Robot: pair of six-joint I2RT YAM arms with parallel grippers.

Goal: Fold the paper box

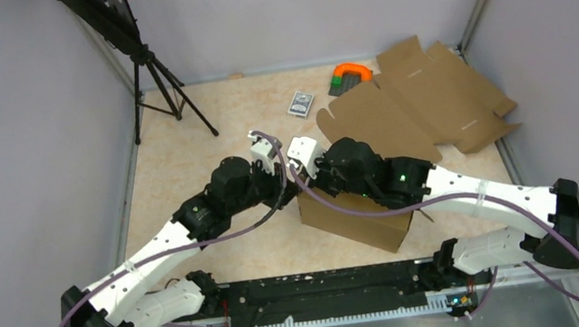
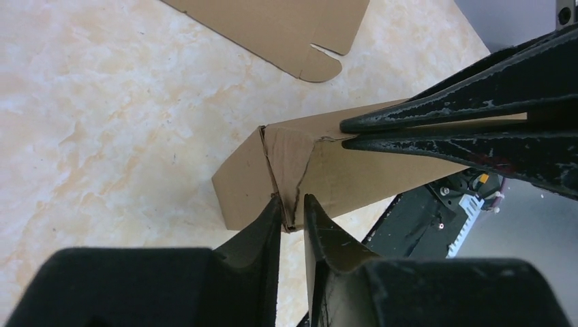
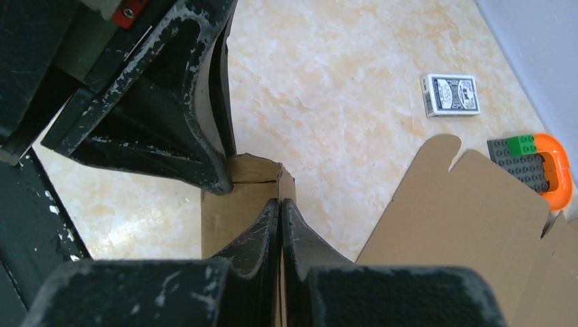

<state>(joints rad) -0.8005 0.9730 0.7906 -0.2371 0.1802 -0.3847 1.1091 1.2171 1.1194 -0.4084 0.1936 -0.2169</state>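
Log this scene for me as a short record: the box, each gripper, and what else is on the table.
paper box: partly folded, standing on the table between both grippers
left gripper: jaws slightly apart, straddling the box's corner edge
right gripper: shut on the box's top edge
other items: flat cardboard blank at far right; small card pack; orange-and-grey brick piece; tripod at far left

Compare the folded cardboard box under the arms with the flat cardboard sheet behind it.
The paper box stands folded, walls raised; the flat sheet lies spread open. The right gripper pinches the paper box; the flat sheet lies untouched, far right. Both are plain brown cardboard.
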